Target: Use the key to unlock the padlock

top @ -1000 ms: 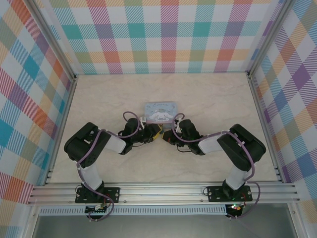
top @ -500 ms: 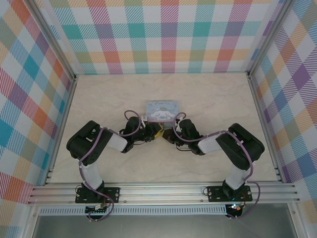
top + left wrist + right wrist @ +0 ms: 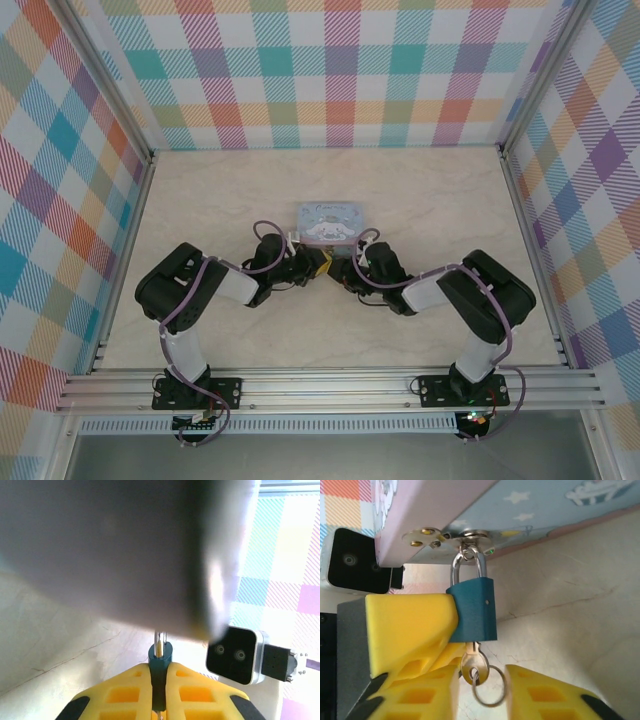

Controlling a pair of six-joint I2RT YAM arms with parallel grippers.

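The small blue padlock [image 3: 472, 610] hangs by its shackle [image 3: 468, 567] from the hasp of the pastel-blue tin [image 3: 545, 515]. The brass key [image 3: 474, 664] sticks in its underside, and a ring [image 3: 488, 689] dangles from the key. In the left wrist view my left gripper [image 3: 159, 669] is shut on the padlock [image 3: 160, 655], seen edge-on between yellow fingers [image 3: 120, 690]. In the right wrist view one of those left fingers [image 3: 410, 622] presses the lock's side. My right gripper [image 3: 481, 682] stands open around the key, its right finger [image 3: 545, 697] clear of the ring. Both grippers [image 3: 318, 262] [image 3: 346, 270] meet in front of the tin [image 3: 328, 218].
The tin rests mid-table on the pale marbled surface [image 3: 420, 200]. Checked walls [image 3: 340, 70] close in the back and both sides. The right wrist's black camera block [image 3: 235, 650] sits close beside the padlock, and the left wrist's camera block [image 3: 355, 562] is equally close.
My right gripper has opened and let go of the key, which stays in the lock. My left gripper has closed on the padlock body. Both wrists edged slightly to the right.
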